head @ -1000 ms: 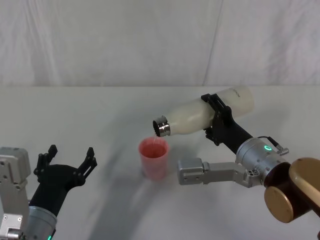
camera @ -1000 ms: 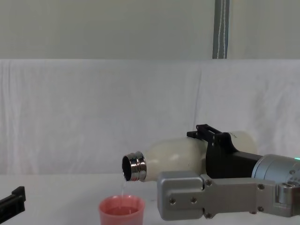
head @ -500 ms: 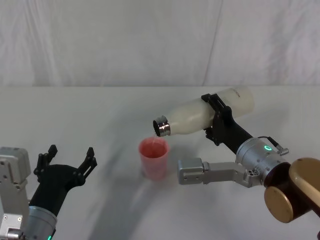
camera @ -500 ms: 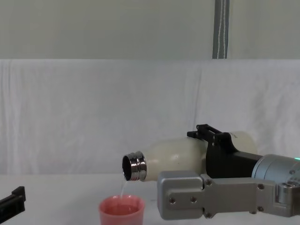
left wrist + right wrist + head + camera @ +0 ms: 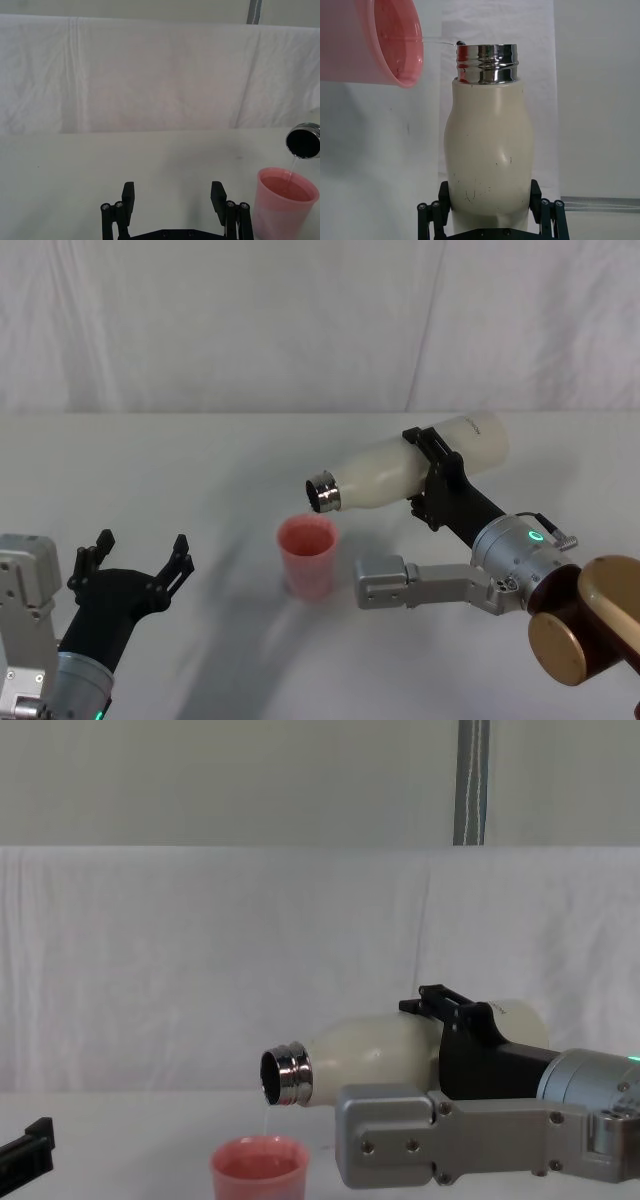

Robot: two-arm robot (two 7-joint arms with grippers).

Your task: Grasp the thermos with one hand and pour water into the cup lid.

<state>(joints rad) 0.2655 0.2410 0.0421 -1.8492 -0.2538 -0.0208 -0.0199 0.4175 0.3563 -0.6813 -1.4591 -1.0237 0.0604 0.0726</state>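
The cream-white thermos lies tipped nearly level in the air, with my right gripper shut around its body. Its steel neck hangs just above the pink cup lid, which stands upright on the white table. A thin stream of water runs from the neck into the cup lid. In the right wrist view the thermos sits between the black jaws, its mouth by the cup lid. My left gripper rests open near the table's front left, well apart from the cup lid.
A white cloth backdrop rises behind the white table. My right arm's grey link stretches low across the table just right of the cup lid.
The thermos and both arms hold their places. Water keeps trickling from the neck into the cup lid.
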